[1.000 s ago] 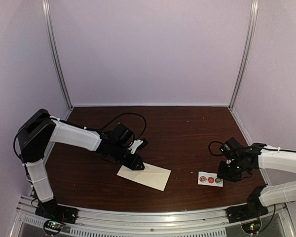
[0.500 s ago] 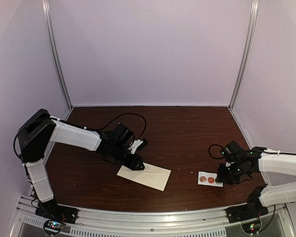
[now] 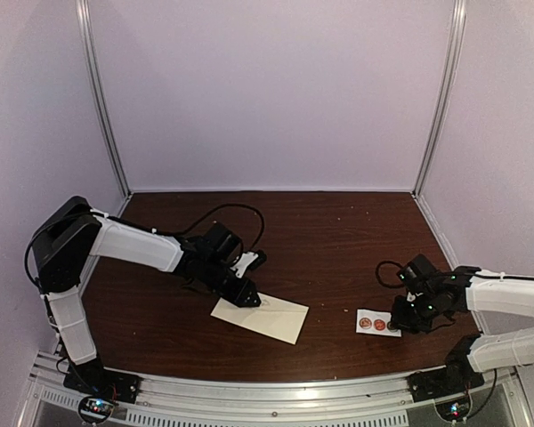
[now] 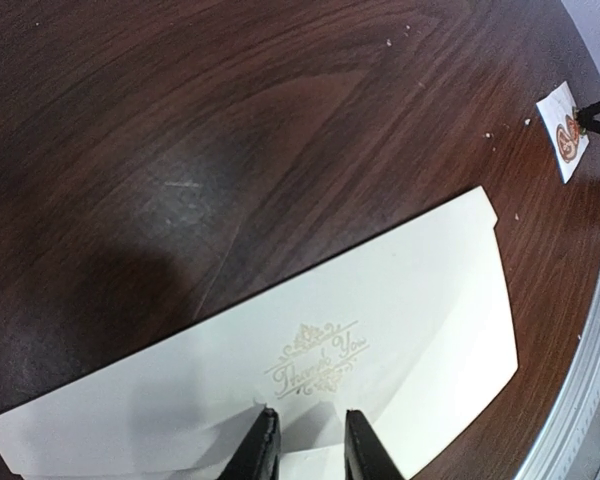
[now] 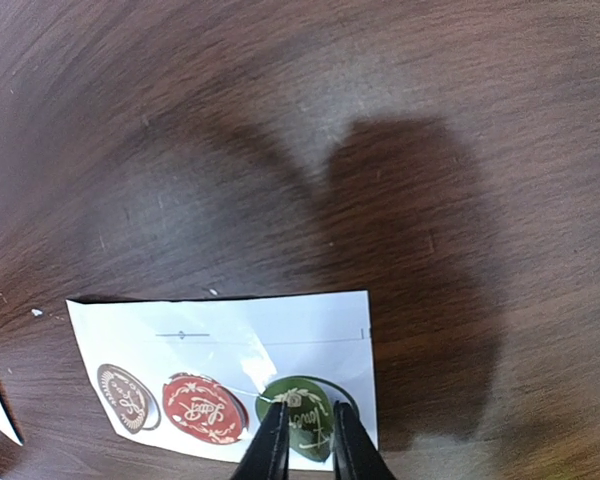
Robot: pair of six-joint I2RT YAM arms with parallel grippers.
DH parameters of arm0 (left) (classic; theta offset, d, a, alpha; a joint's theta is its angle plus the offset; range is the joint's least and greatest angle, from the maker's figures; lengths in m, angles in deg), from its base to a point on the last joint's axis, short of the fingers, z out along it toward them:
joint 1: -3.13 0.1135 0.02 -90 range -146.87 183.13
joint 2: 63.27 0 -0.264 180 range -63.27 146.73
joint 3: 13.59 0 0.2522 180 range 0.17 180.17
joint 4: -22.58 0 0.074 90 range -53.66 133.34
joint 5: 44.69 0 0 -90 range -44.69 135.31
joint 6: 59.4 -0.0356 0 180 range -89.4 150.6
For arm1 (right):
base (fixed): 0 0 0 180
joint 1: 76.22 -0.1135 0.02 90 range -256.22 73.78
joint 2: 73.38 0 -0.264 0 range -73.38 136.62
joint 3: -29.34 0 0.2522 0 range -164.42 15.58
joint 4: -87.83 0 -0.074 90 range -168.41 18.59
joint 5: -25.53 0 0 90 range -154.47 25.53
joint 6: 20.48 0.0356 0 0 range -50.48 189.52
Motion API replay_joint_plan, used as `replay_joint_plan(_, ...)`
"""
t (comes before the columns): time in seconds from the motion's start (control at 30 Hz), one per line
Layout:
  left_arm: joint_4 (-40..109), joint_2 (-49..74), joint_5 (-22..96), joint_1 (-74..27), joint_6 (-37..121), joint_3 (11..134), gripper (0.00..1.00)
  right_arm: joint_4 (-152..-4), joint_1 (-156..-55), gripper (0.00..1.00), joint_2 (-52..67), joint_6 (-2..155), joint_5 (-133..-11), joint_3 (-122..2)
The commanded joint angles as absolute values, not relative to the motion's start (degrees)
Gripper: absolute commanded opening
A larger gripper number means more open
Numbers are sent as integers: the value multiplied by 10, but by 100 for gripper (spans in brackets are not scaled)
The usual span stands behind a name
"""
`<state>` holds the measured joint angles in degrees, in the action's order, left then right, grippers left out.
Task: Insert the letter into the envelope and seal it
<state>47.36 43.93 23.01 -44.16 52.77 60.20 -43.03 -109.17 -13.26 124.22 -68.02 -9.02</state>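
Tabletop (image 3: 338, 231) of dark wood bears the envelope (image 3: 262, 318) between pale lilac walls (image 3: 267, 89).

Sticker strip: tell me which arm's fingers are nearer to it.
Right. The right fingers sit at the green sticker on the sticker strip; the left fingers are over at the envelope, well apart from the strip.

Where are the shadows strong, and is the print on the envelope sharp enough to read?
Left wrist view: the gold print on the envelope is sharp; a dark shadow falls on the table beside it. Right wrist view: broad soft shadows lie on the wood beyond the sticker strip. Top external view: even, dim light; print too small to read.
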Motion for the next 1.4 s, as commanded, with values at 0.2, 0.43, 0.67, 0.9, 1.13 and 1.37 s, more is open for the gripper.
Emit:
replay_joint_plan(0.2, 471, 449, 224, -439, 522, 603, 24, -406, -1088, 17, -146, 1250, -653, -97)
replay_joint_plan(0.43, 471, 451, 222, -438, 522, 604, 25, -410, -1088, 14, -152, 1251, -649, -100)
replay_joint_plan(0.67, 471, 453, 221, -439, 522, 604, 25, -422, -1088, 9, -151, 1253, -652, -99)
replay_joint_plan(0.9, 471, 456, 219, -439, 523, 605, 24, -418, -1088, 0, -160, 1255, -647, -106)
replay_joint_plan(1.13, 471, 461, 214, -439, 524, 606, 24, -451, -1088, 0, -172, 1258, -650, -109)
replay_joint_plan(1.37, 471, 467, 211, -439, 525, 606, 24, -465, -1088, 0, -184, 1251, -649, -124)
